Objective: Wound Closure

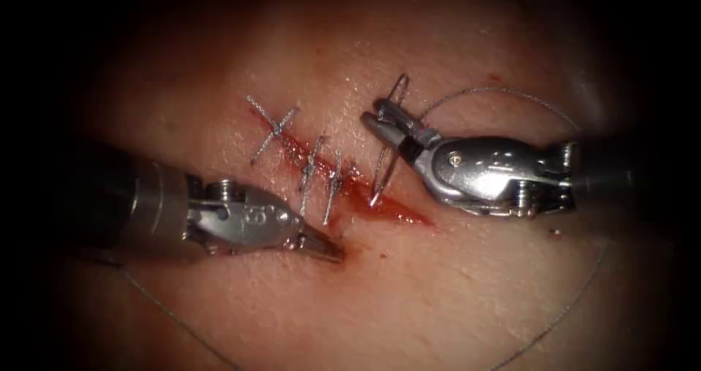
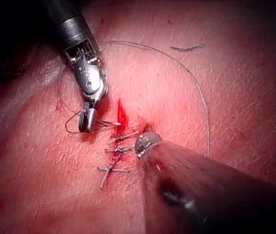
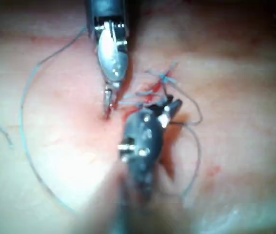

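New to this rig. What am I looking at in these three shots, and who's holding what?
It is a bench surgical robot with two thin arms that end in small two-jawed tools, closing a cut in pork belly, the tissue. One picture comes from an endoscope above; the other two come from cameras near each arm's wrist. Three stitches already cross the cut. The right tool grips the curved needle near its thread end; the needle's tip sits at the open part of the cut, and whether it has entered the tissue is unclear. Thread loops away behind it. The left tool is shut, its tip against the tissue left of the cut.
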Controlling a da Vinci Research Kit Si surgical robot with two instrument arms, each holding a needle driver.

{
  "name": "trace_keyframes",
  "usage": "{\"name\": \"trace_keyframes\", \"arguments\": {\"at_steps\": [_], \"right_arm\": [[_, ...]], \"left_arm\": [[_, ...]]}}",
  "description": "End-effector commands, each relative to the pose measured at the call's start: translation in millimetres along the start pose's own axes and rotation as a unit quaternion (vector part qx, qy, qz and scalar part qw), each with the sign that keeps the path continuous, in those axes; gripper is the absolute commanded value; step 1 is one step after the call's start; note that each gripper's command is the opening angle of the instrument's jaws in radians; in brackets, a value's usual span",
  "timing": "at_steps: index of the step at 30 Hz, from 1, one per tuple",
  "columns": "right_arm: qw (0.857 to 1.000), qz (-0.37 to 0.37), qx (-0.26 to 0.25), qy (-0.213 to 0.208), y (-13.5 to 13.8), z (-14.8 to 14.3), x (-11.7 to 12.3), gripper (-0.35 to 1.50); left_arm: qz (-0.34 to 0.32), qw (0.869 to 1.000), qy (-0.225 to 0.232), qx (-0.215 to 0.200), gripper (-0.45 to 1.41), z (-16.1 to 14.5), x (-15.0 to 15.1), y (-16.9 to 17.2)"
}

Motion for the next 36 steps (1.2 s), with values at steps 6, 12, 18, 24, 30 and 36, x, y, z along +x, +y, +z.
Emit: {"name": "trace_keyframes", "arguments": {"at_steps": [6, 12, 18, 24, 30, 36], "right_arm": [[0.998, 0.055, 0.031, -0.01, -0.8, 0.8, -0.7, -0.35], [0.987, 0.13, 0.09, -0.025, -1.3, 1.5, -2.1, -0.35], [0.971, 0.197, 0.132, -0.042, -3.8, 1.5, -5.1, -0.35], [0.965, 0.216, 0.139, -0.057, -5.5, -0.1, -5.2, -0.35], [0.963, 0.221, 0.143, -0.065, -5.0, -0.2, -4.5, 0.93], [0.971, 0.177, 0.148, -0.057, -2.4, 0.2, -3.7, 1.3]], "left_arm": [[0.002, 1.0, 0.0, 0.001, -0.45, 0.3, -0.7, 0.2], [0.005, 1.0, -0.001, 0.015, -0.45, -0.9, -1.6, 0.9], [0.01, 1.0, -0.001, 0.018, -0.42, -1.3, -1.8, 0.9], [0.017, 1.0, -0.001, 0.019, -0.42, -1.2, -1.6, 0.8], [0.092, 0.995, 0.033, 0.029, -0.35, -1.8, -0.9, 0.9], [0.184, 0.979, 0.076, 0.043, 0.05, -1.8, -0.8, 2.0]]}}
